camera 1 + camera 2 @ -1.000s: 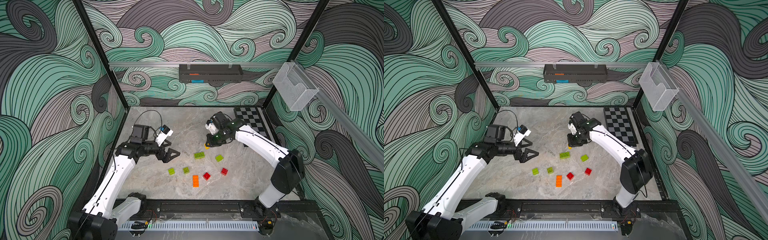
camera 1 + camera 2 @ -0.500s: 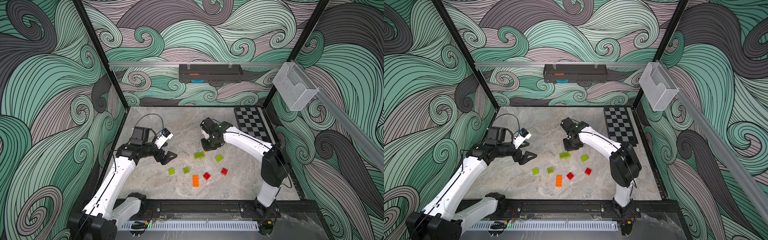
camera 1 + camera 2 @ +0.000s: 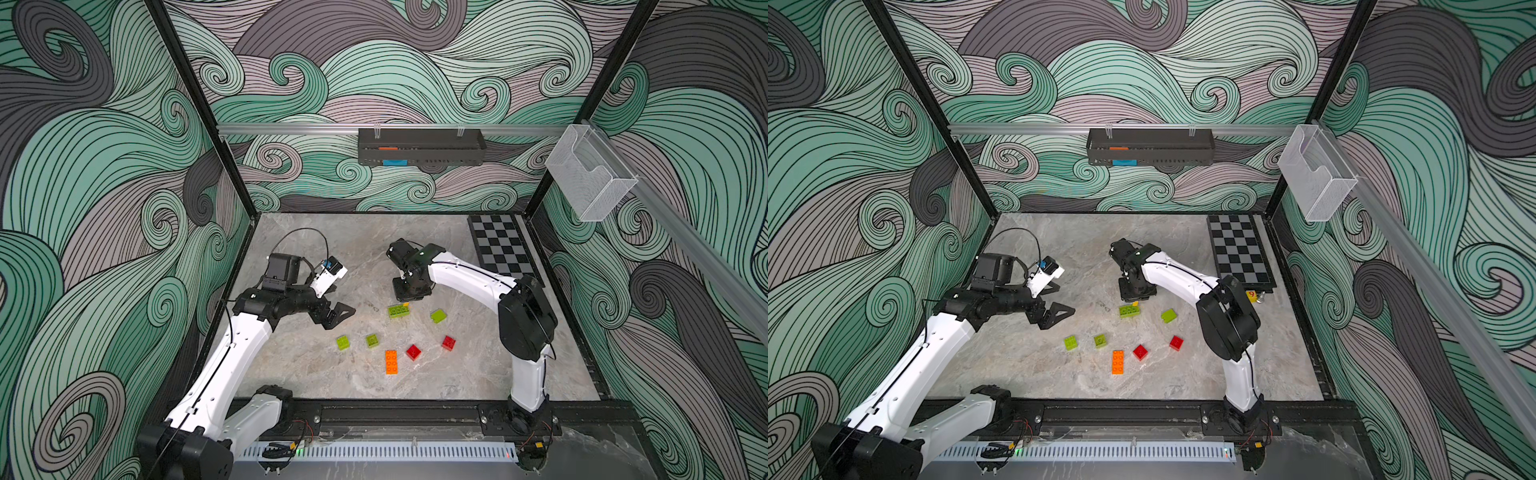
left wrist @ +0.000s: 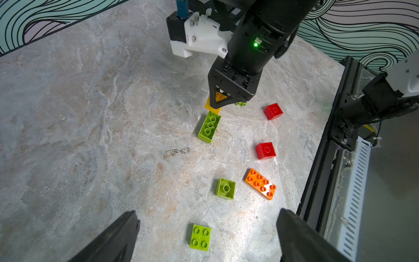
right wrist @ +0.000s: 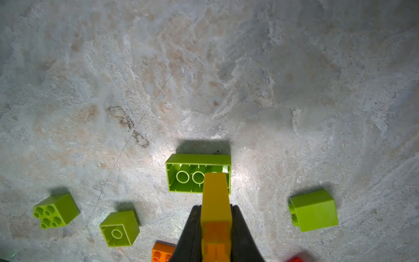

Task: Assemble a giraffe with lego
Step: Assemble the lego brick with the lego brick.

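My right gripper (image 5: 216, 207) is shut on a yellow lego brick (image 5: 215, 192), hovering over one end of a long green brick (image 3: 398, 310) that lies hollow side up. My left gripper (image 4: 208, 213) is open and empty, high over the table beside a studs-up green brick (image 4: 200, 237). Loose on the table are another green brick (image 3: 372, 340) turned upside down, a green one on its side (image 3: 438, 316), two red bricks (image 3: 414, 351) (image 3: 449, 342) and a long orange brick (image 3: 391, 362). No giraffe is in view.
A checkerboard (image 3: 503, 249) lies at the back right corner. A black tray (image 3: 419, 146) hangs on the back wall and a clear bin (image 3: 590, 178) on the right rail. The black frame rail (image 3: 395, 415) runs along the table's front edge.
My right gripper has carried the yellow brick forward, leftward and down, to above the long green brick. The left gripper has barely moved.
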